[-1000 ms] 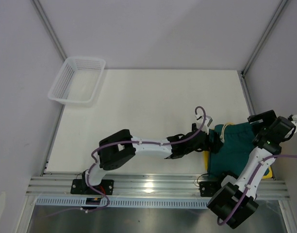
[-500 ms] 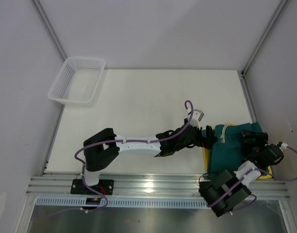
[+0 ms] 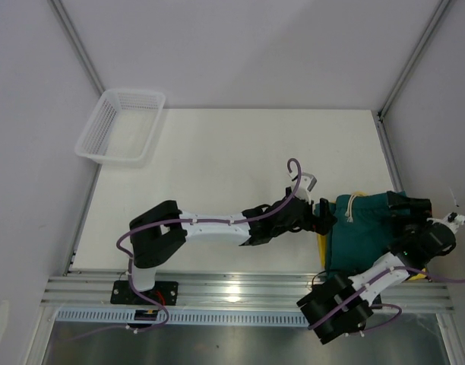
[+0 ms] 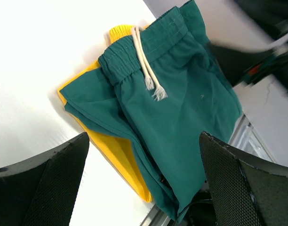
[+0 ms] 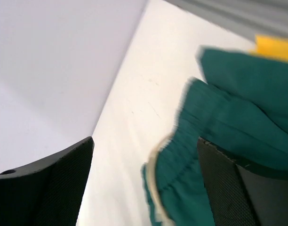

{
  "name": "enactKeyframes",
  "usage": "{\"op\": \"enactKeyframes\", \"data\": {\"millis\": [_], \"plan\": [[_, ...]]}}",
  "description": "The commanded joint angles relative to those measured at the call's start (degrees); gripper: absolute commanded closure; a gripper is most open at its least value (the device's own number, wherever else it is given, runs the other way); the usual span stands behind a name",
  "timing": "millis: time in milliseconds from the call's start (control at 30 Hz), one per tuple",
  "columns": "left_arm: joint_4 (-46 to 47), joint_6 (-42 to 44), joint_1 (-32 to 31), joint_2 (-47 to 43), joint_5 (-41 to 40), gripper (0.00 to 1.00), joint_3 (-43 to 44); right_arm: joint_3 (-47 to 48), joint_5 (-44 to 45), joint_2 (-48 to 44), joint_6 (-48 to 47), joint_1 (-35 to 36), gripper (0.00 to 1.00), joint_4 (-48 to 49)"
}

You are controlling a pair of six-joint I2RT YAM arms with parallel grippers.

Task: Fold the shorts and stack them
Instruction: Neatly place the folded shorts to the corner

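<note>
The dark teal shorts (image 3: 365, 228) lie folded on top of the yellow shorts (image 3: 321, 245) at the near right of the table. In the left wrist view the teal shorts (image 4: 181, 108) cover most of the yellow shorts (image 4: 111, 146), with the pale drawstring (image 4: 146, 70) across the waistband. My left gripper (image 3: 322, 215) hangs open at the stack's left edge, nothing between its fingers (image 4: 40, 188). My right gripper (image 3: 409, 211) is open over the stack's right side. The blurred right wrist view shows the teal waistband (image 5: 219, 141) below it.
A white mesh basket (image 3: 120, 125) stands at the far left corner. The metal rail (image 3: 232, 289) runs along the near edge, close to the stack. A frame post (image 3: 388, 148) borders the table's right side.
My right arm has folded back, its elbow swinging left and its wrist dropping toward the stack's near right. My left arm rose a little and its gripper shifted slightly left. The shorts lie unmoved.
</note>
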Motion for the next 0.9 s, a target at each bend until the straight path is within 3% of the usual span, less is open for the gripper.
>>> {"op": "enactKeyframes", "data": {"millis": [0, 67, 467, 733, 867], "plan": [[1.76, -2.38, 2.09, -0.47, 3.61, 0.01, 1.25, 8.41, 0.09, -4.59, -5.01, 0.92, 0.09, -10.5], [3.85, -4.57, 3.58, 1.02, 6.43, 0.02, 0.47, 12.19, 3.5, -3.72, -9.14, 4.95, 0.1, -15.08], [10.11, -16.01, 5.17, 7.35, 13.73, 0.05, -2.08, 20.37, 10.2, 6.21, -14.78, 22.71, 0.14, -19.92], [15.55, -26.1, 5.26, 8.58, 15.4, 0.06, -7.8, 19.85, 10.2, 7.36, -14.43, 25.36, 0.15, -18.96], [18.54, -27.09, 5.35, 11.21, 15.93, 0.06, -7.19, 17.83, 9.67, 7.71, -14.16, 25.8, 0.15, -17.29]]}}
